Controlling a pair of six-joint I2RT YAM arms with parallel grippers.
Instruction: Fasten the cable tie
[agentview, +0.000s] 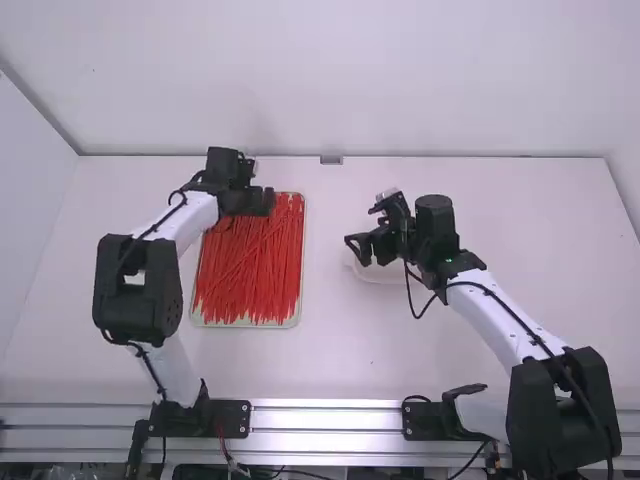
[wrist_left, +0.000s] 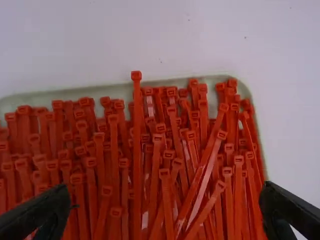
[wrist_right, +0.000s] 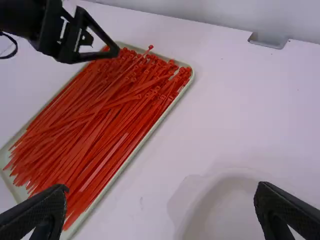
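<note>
Left side first: the left gripper hangs with its jaws spread wide and nothing in them over the far end of the pale tray. The tray's packed with red cable ties, heads jammed up to the far rim and one poking just past it, and the gripper covers that far-left corner from above. There's a strip of bare white table next, then the right gripper, also wide apart and not holding anything, above a faint see-through thing whose outline I honestly can't make out.
</note>
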